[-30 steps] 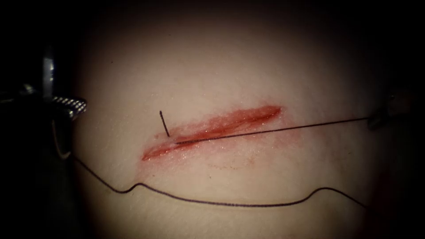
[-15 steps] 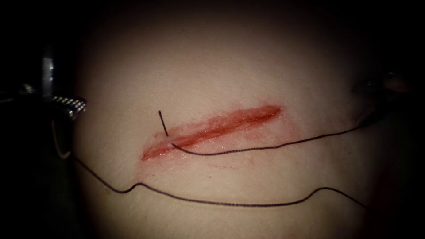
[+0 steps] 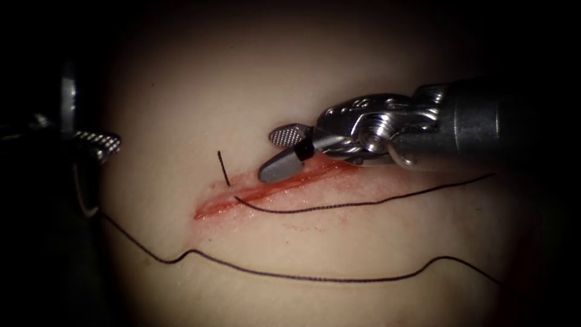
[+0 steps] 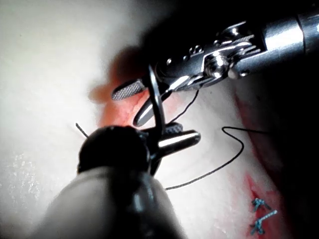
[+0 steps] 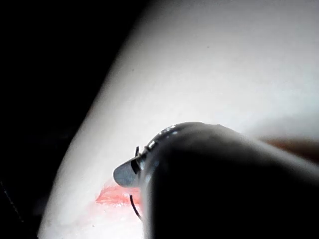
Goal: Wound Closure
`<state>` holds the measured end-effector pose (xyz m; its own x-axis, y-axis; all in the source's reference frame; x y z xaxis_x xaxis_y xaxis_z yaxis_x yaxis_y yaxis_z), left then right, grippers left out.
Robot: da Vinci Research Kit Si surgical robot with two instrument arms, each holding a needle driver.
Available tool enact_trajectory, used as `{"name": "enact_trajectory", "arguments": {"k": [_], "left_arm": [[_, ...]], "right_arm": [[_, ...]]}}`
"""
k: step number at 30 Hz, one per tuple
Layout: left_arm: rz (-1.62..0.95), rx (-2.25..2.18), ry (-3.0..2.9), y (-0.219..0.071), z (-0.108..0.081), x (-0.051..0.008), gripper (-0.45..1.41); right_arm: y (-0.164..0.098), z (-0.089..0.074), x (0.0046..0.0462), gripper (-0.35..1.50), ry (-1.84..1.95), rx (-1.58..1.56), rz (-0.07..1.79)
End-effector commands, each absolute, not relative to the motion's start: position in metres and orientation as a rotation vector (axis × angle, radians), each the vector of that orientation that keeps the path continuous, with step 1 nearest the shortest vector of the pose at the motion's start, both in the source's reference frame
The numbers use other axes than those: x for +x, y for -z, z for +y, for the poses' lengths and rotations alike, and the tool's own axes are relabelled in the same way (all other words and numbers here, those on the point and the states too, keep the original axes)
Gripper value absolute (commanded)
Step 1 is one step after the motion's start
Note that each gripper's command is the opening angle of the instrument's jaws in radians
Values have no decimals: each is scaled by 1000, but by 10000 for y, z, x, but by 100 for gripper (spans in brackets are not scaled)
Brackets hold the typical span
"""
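Now hovering over the cut (image 3: 284, 181) with parted, empty jaws, right tool (image 3: 284, 154), thread (image 3: 363, 203) slack just below it, needle (image 4: 158, 107) clamped mid-curve in the left tool (image 4: 172, 139) far left, clear of tissue (image 3: 242, 91).

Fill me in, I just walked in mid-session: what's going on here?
This is suturing practice on the tissue. The left tool is shut on the needle partway along its curve, left of the cut and out of the tissue. The right tool hovers over the cut, jaws open, holding nothing. The thread lies slack from a stitch.
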<state>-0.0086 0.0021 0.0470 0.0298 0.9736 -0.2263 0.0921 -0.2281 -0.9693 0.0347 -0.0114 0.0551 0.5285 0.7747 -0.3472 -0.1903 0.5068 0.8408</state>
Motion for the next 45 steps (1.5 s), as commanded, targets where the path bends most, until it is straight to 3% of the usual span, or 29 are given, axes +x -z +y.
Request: {"name": "enact_trajectory", "arguments": {"k": [1,9,13,15,20,22,24,43,44,45], "left_arm": [[-1148,-1459,-1315,-475,19,-91,-45],[-1147,-1460,-1316,-476,19,-91,-45],[-1147,-1459,-1316,-475,18,-91,-45],[-1147,-1459,-1316,-475,18,-91,-45],[-1147,-1459,-1316,-476,19,-91,-45],[-1147,-1459,-1316,-476,19,-91,-45],[-1146,-1459,-1316,-476,18,-91,-45],[-1148,-1460,-1317,-475,18,-92,-45],[-1147,-1457,-1319,-475,18,-92,-45],[-1147,-1458,-1319,-475,18,-92,-45]], "right_arm": [[-561,-105,361,99,-680,850,800],[-609,-132,388,93,-674,972,746],[-620,-148,399,103,-670,1020,758],[-618,-150,402,93,-656,1030,760],[-616,-151,409,88,-656,1036,755],[-616,-151,409,51,-660,1040,751],[-617,-150,408,-35,-656,1043,750],[-591,-49,413,-35,-717,928,907],[-592,-52,414,5,-700,917,914],[-593,-55,415,58,-693,913,916]]}}
